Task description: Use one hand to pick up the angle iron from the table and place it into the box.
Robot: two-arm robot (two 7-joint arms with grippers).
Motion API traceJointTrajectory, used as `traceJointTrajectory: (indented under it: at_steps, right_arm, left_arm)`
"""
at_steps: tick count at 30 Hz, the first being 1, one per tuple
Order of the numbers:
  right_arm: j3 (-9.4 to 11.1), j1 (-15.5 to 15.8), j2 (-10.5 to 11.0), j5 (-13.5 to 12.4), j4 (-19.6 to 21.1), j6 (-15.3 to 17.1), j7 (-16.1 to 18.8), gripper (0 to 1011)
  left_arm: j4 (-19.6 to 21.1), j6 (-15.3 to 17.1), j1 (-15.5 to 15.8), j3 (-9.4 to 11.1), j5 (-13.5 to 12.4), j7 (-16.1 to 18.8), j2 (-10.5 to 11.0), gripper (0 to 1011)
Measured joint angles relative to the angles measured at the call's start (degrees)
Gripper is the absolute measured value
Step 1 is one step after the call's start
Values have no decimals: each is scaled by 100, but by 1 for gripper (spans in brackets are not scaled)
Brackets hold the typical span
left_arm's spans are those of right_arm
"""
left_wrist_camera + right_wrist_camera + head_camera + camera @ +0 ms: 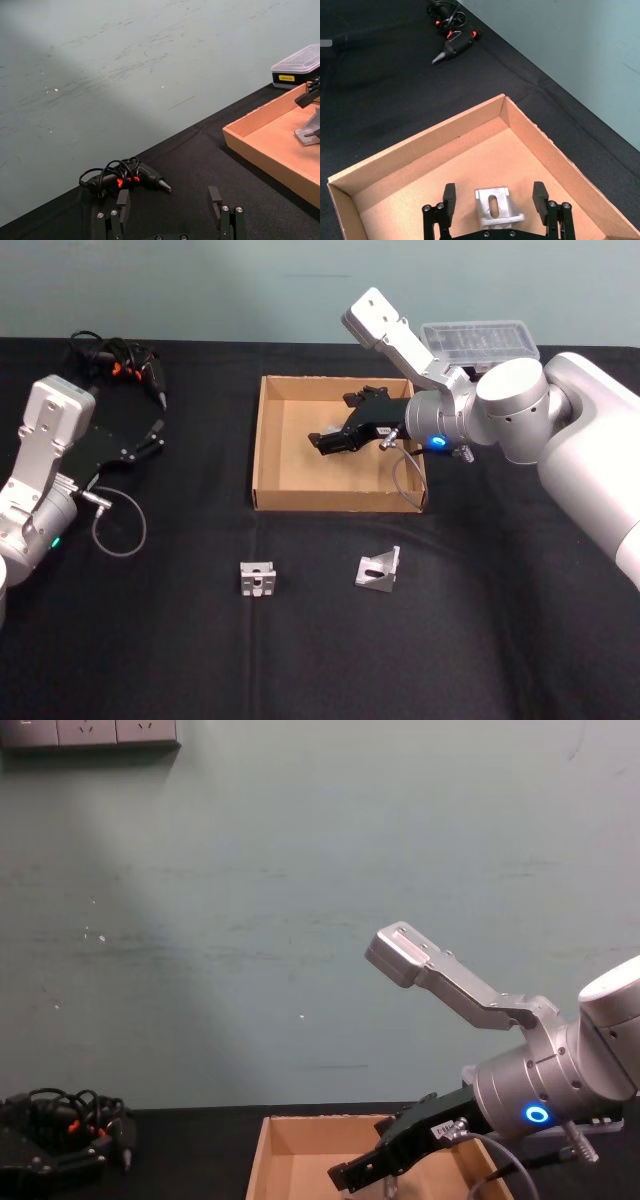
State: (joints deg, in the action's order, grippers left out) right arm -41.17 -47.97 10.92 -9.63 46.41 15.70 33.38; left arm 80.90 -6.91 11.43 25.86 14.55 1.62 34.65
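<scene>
right wrist view: the silver metal angle iron (493, 210) lies in the tan cardboard box (420, 150), untouched between the wide-spread fingers of the black right gripper (494, 189). the left gripper (169, 193) sits parked, fingers spread.

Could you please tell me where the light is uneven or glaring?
Left wrist view: beyond the left gripper, a pale band slants across the wall. Chest view: the wall darkens at left, and a blue ring light glows on the right arm. Right wrist view: the angle iron shines between the right gripper's open fingers.
</scene>
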Motion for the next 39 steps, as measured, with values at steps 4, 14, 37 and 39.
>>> traceJointTrajectory:
  at_steps: [4, 14, 37, 39]
  right_arm:
    - [0, 3, 2, -2, 3, 3, 0, 1000]
    - [24, 35, 25, -12, 63, 0, 3, 1000]
    - [1166, 2282, 2047, -1046, 3762, -488, 379, 1000]
    - [1193, 2420, 2194, -1092, 3925, -550, 406, 1000]
  left_arm:
    - [0, 0, 0, 0, 0, 0, 0, 1011]
    - [0, 0, 0, 0, 0, 0, 0, 1011]
    - [0, 0, 0, 0, 0, 0, 0, 1011]
    - [0, 0, 0, 0, 0, 0, 0, 1011]
